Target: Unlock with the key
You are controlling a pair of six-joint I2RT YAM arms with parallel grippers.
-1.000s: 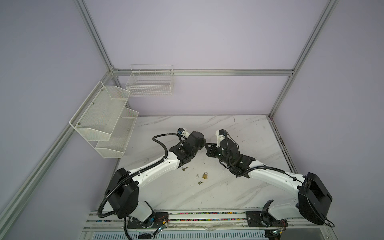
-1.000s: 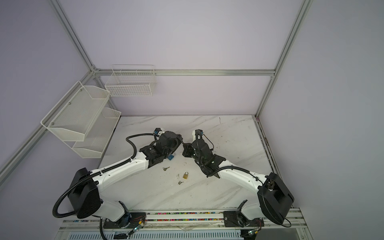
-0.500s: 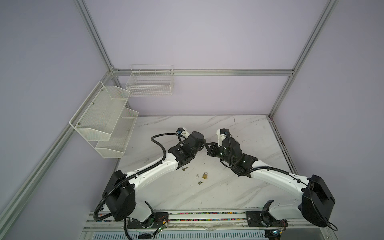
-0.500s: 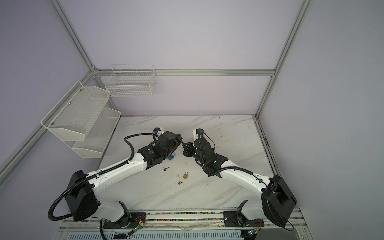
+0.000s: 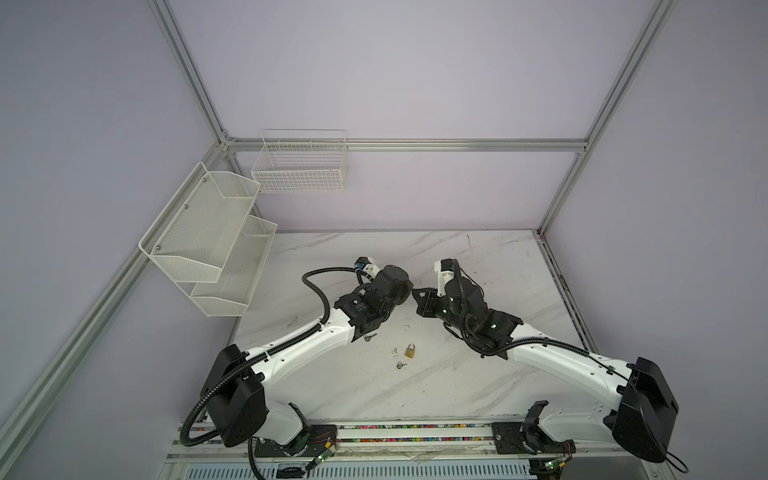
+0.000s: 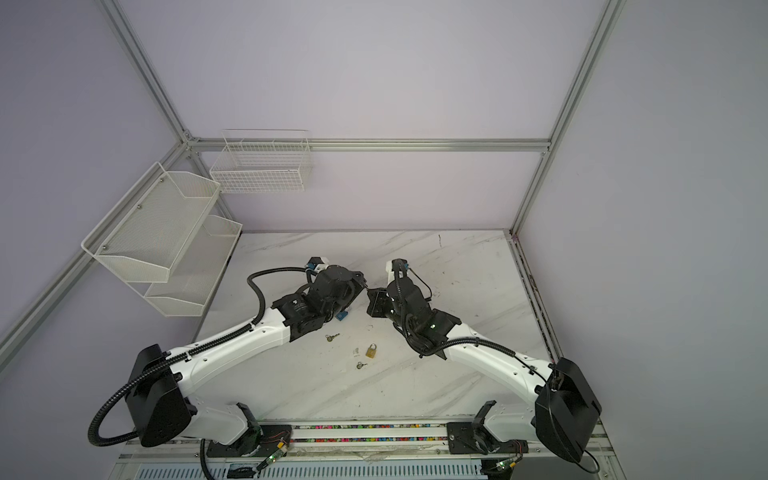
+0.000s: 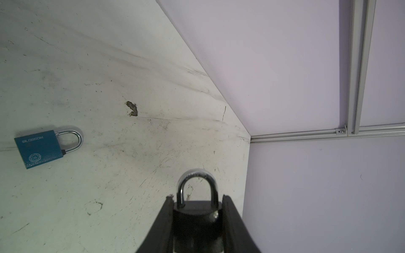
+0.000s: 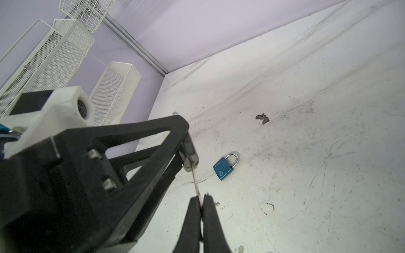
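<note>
Mid-insertion: my left jaws clamp padlock (image 7: 197, 216), right jaws pinch key (image 8: 196, 181), tip at keyhole just ahead; next I push in, twist.

Both top views: mounted high over the front rail, angled down toward the back wall, distant enough to take in the whole bench (image 5: 507, 270), the two arms (image 5: 299, 353) (image 5: 561, 361) and the racks (image 5: 208, 232). They share nearly the entire scene, with a slight sideways offset.

Left wrist view: set close behind its jaws, low over the bench, facing the back right corner.

Right wrist view: set close behind its jaws, low, facing the racks and the back left corner, with the left wrist camera (image 8: 81, 107) close in front.

Both wrist views share the blue padlock (image 7: 38, 149) (image 8: 223, 169) and a dark chip (image 7: 132, 108) in the surface near it.
</note>
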